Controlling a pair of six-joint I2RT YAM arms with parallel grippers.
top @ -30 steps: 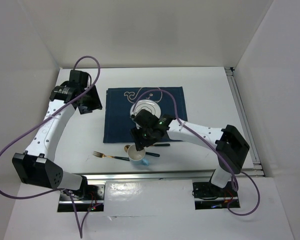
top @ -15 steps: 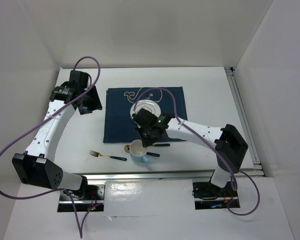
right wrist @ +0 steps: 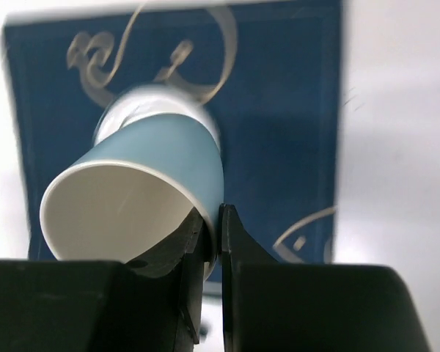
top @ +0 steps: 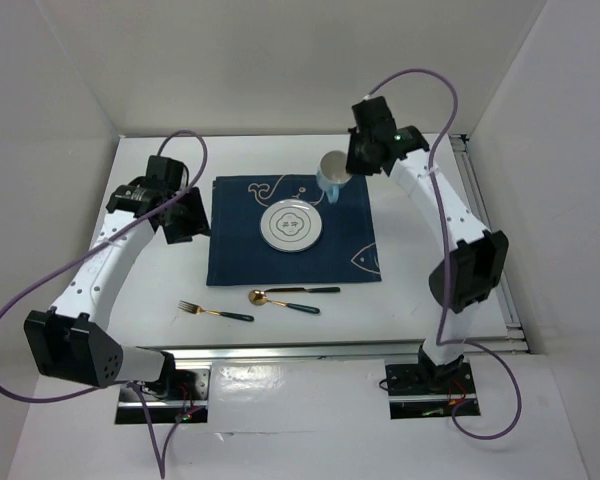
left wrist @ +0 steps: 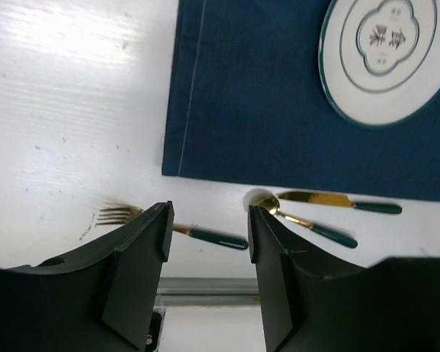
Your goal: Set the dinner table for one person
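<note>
step: placing cup (right wrist: 132, 183) | right gripper (right wrist: 214, 220) clamped on its rim, cup tilted above placemat (top: 235, 250) far-right corner | left gripper (left wrist: 209, 220) apart, left of placemat | surface (top: 400, 300) beneath everything | next: likely level cup, lower, release

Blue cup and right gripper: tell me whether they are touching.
Touching. The right wrist view shows the right gripper pinching the blue cup by its wall at the rim, one finger inside, one outside.

Lab: white booth walls (top: 280, 70) enclose dinner table (top: 408, 292).
</note>
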